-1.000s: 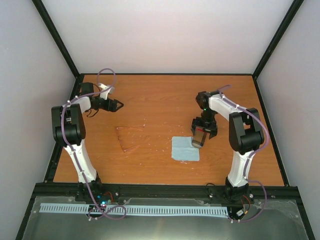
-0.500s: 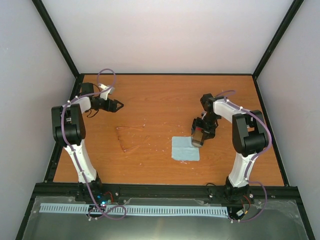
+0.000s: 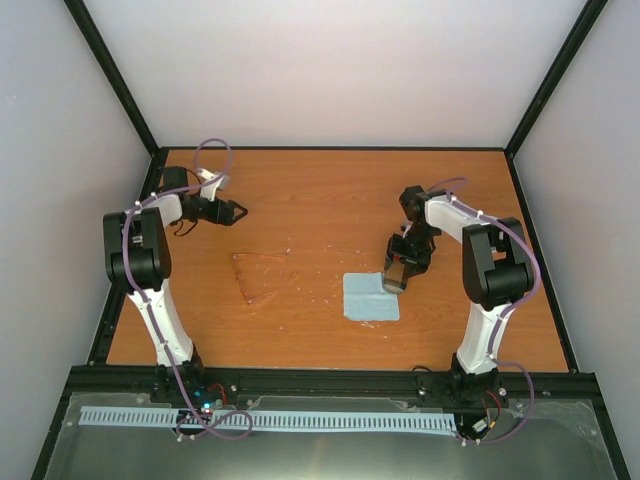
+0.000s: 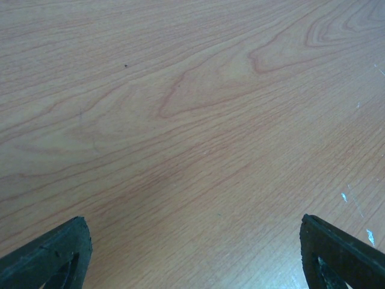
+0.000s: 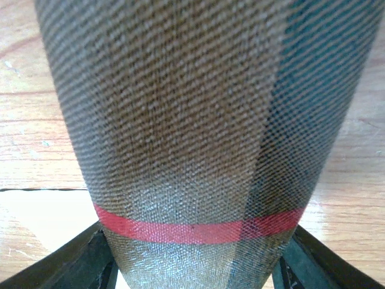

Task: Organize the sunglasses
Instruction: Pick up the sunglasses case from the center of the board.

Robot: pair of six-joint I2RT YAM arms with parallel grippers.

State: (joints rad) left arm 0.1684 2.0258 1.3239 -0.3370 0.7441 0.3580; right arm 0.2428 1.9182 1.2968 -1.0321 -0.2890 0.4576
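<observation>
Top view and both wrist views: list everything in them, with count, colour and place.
table: one, orange-brown wood, between pale walls.
sunglasses: one pair, faint amber, on the table left of centre.
cloth: one, light blue, flat on the table right of centre.
case: one, grey-brown weave with a red stripe, in the right gripper at the cloth's far right corner.
left gripper: one, black, open, over bare wood at the far left.
right gripper: one, black, its fingers against both sides of the case.
</observation>
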